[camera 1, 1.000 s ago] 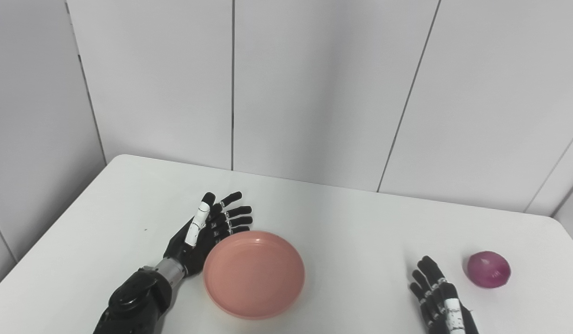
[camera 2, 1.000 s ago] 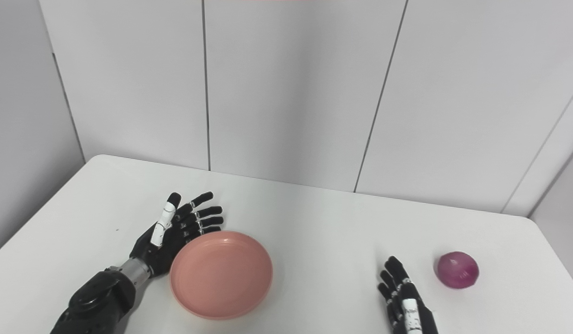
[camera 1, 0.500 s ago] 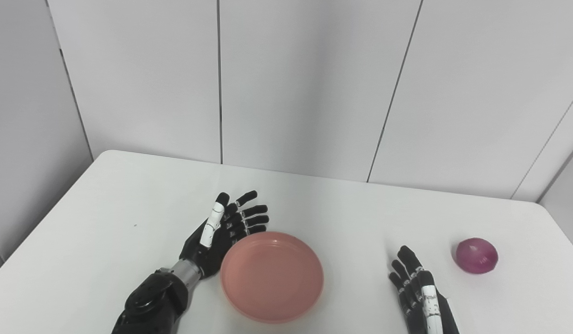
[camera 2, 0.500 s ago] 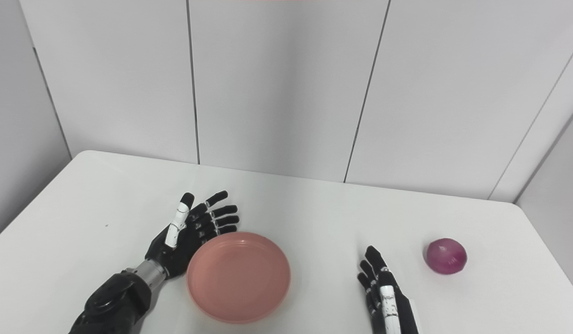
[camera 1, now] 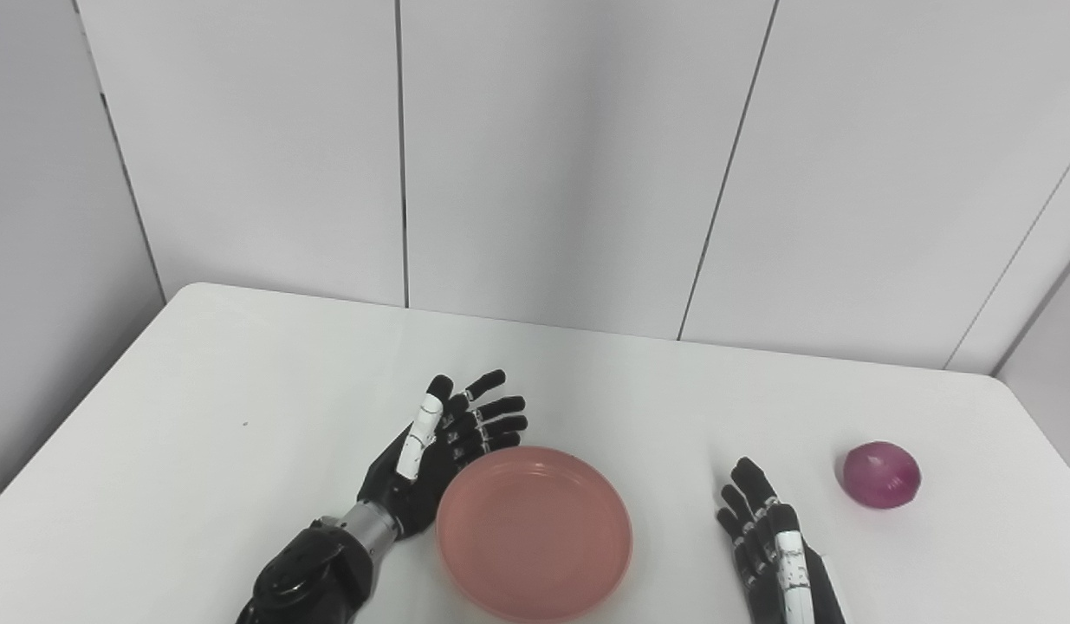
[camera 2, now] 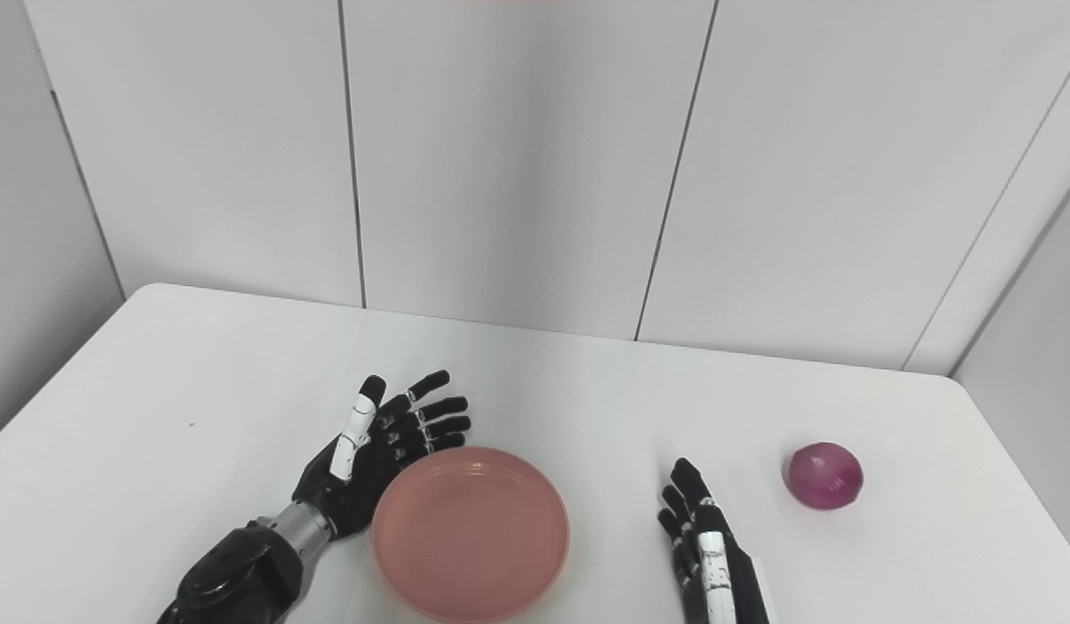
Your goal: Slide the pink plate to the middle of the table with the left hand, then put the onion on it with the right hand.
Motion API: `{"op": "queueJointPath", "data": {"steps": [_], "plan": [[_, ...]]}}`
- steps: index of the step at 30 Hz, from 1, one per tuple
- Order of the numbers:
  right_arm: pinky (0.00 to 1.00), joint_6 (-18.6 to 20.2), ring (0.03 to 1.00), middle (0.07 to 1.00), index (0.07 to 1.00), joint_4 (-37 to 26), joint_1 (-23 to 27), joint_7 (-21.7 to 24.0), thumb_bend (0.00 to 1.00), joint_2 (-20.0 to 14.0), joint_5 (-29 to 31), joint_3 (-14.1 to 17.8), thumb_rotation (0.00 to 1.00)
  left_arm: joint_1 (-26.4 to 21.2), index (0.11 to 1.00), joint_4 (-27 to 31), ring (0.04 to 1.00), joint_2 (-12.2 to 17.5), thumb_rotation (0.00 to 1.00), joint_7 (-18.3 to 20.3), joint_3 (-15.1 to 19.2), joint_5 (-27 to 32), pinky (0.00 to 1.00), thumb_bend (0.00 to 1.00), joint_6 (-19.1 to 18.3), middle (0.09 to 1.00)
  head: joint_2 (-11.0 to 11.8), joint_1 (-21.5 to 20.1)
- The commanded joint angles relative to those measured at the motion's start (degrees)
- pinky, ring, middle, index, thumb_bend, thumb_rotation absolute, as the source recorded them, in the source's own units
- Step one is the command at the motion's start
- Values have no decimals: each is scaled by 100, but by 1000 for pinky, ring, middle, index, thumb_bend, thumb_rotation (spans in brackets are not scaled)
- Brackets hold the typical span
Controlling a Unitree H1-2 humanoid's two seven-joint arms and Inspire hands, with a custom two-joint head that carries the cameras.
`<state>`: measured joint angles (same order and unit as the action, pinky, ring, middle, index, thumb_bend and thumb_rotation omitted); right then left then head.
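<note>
White wall panels fill the upper half of the frame, and below them a white worktop spreads across the lower half. At lower centre sits the pink plate, with the left hand against its left edge, fingers spread and straight, gripping nothing; it looks set to push rather than grasp. By my reading the plate is at or close to the middle of the worktop, so the slide seems nearly or fully done. The onion lies at the lower right of the frame, well apart from the plate and untouched. Between them, at the bottom edge, the right hand rests open and empty, fingers extended. Picking up the onion and setting it on the plate is all left to do
</note>
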<state>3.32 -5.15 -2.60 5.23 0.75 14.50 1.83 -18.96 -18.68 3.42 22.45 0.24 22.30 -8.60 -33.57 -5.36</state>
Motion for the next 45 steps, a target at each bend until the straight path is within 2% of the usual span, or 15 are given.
{"op": "queueJointPath", "data": {"steps": [1, 10, 14, 19, 24, 27, 32, 36, 38, 39, 40, 41, 42, 43, 45], "plan": [[959, 349, 959, 946, 910, 241, -289, -46, 836, 137, 12, -86, 807, 212, 874, -175, 781, -26, 879, -147, -111, -180, 846, 850, -441, 790, -12, -5], [951, 347, 957, 941, 915, 222, -259, -137, 837, 197, -63, -154, 809, 198, 883, -139, 787, 53, 886, -115, -309, -228, 836, 837, -597, 795, -49, -111], [950, 369, 957, 940, 913, 201, -254, -166, 840, 216, -61, -157, 805, 170, 888, -208, 790, 96, 880, -120, -364, -266, 833, 840, -543, 791, -52, -115], [945, 403, 951, 935, 908, 188, -249, -189, 850, 194, -84, -163, 805, 146, 879, -212, 801, 81, 865, -213, -306, -299, 837, 845, -557, 810, -80, -149], [946, 414, 952, 937, 904, 187, -253, -174, 845, 177, -40, -154, 802, 144, 894, -259, 880, 3, 856, -427, -200, -345, 919, 850, -534, 877, -104, -250], [946, 421, 952, 938, 910, 159, -268, -190, 851, 193, -9, -137, 795, 143, 892, -287, 886, -3, 872, -507, -188, -394, 904, 843, -496, 882, -108, -273], [948, 337, 951, 936, 908, 106, -216, -270, 854, 216, -22, -77, 796, 69, 892, -489, 883, 53, 877, -459, -164, -375, 896, 849, -389, 883, -95, -585], [936, 202, 947, 940, 901, -35, -134, -306, 832, 208, -84, -31, 807, -36, 891, -761, 885, 97, 871, -415, -99, -353, 903, 848, -283, 877, 9, -845], [920, 55, 939, 934, 898, -59, -98, -308, 861, 188, -193, -42, 806, -94, 888, -948, 880, 118, 862, -374, -65, -347, 896, 855, -173, 874, 153, -1031], [920, -47, 939, 934, 898, -46, -80, -293, 864, 180, -251, -50, 803, -128, 888, -1072, 881, 132, 860, -329, -45, -328, 897, 854, -104, 875, 294, -1183], [920, -114, 938, 933, 898, -31, -68, -279, 866, 179, -290, -52, 799, -152, 890, -1161, 881, 141, 859, -293, -29, -315, 898, 853, -54, 876, 294, -1183], [921, -232, 938, 933, 898, -47, -62, -285, 867, 171, -393, -62, 797, -181, 890, -1291, 882, 162, 858, -233, -3, -295, 899, 852, 12, 876, 442, -1352], [910, -303, 921, 915, 886, -83, -62, -302, 841, 166, -477, -62, 780, -196, 894, -1381, 882, 181, 856, -187, 16, -289, 905, 847, 65, 877, 442, -1352], [904, -417, 913, 903, 877, -109, -58, -327, 836, 148, -604, -64, 774, -218, 894, -1516, 880, 209, 857, -127, 37, -292, 902, 845, 167, 876, 561, -1465], [901, -553, 909, 896, 872, -118, -46, -356, 836, 123, -762, -67, 773, -253, 894, -1713, 878, 242, 857, -49, 70, -310, 899, 844, 320, 874, 652, -1550]]}}
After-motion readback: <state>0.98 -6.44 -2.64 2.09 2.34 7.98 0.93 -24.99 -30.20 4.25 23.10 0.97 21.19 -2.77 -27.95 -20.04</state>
